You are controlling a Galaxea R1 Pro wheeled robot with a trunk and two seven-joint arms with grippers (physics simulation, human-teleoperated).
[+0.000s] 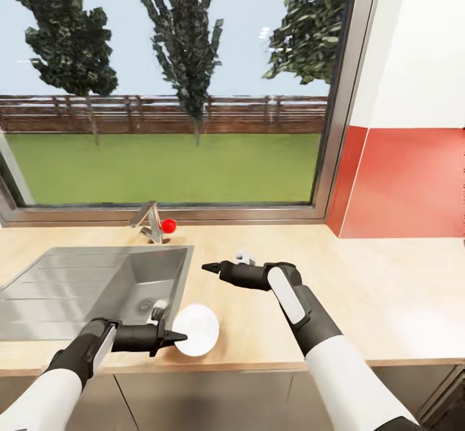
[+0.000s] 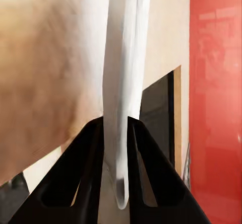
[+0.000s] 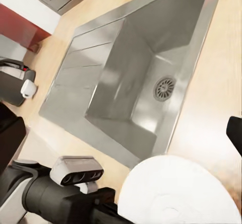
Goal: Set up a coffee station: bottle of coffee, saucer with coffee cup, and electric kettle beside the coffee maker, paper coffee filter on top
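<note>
**Saucer gripped at the counter's near edge**

Saucer [image 1: 197,329]: one, a plain white disc lying roughly flat over the kitchen countertop [image 1: 387,289], near the front edge and just right of the sink's [image 1: 84,282] near right corner. Being round, it has no long axis from the head view; in the left wrist view it shows edge-on as a thin white band [image 2: 123,83] running straight away from the fingers. Whether it rests on the wood or is held just above it I cannot tell.

Left gripper [image 1: 177,336]: one, reaching in from the left, its two black fingers [image 2: 91,173] closed narrowly onto the saucer's left rim, one on each face of the plate.

Right gripper [image 1: 210,267]: one, hanging above the counter behind and slightly to the right of the saucer and well apart from it, pointing left toward the sink. The pictures do not show how far its jaws stand apart, and nothing shows in its grasp.

In the right wrist view the saucer [image 3: 181,194] lies beside the steel basin with its round drain [image 3: 164,88].

One tap [image 1: 150,219] stands behind the sink with one red knob [image 1: 168,225]. Beyond is one window [image 1: 168,88] with three trees outside; a red and white wall [image 1: 400,185] stands at the far right
</note>
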